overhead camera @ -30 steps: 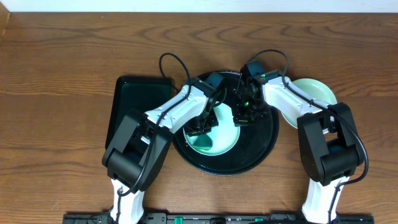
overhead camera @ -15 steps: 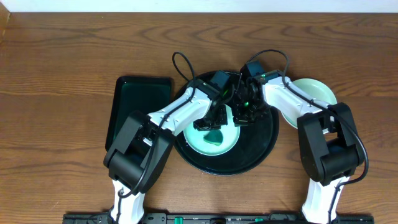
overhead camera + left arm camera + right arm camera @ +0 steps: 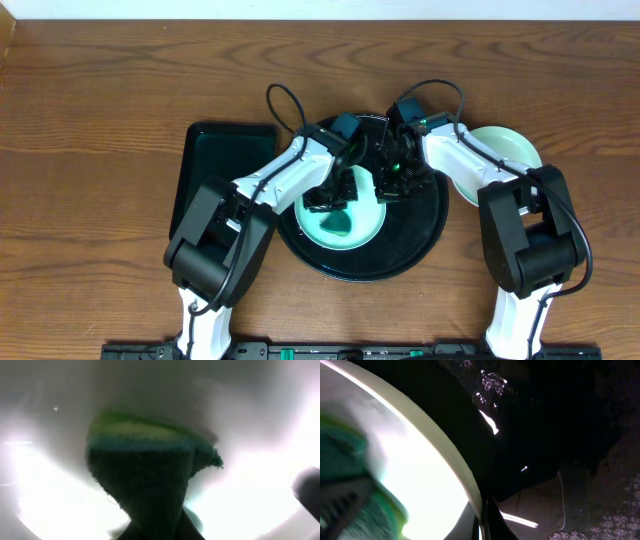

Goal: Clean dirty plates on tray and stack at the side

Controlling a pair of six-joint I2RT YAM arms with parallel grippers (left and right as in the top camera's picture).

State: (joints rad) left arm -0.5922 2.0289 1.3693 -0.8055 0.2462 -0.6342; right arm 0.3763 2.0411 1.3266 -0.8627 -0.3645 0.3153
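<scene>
Crowded in the middle: both arms lean in over the round black tray. The left gripper and its green sponge are planted on the mint plate, and the right gripper is tight at that plate's far right rim. The tray's near right crescent lies bare. Left, the rectangular tray blocks; right, a second mint plate sits partly under the right arm. The far table is open wood.
</scene>
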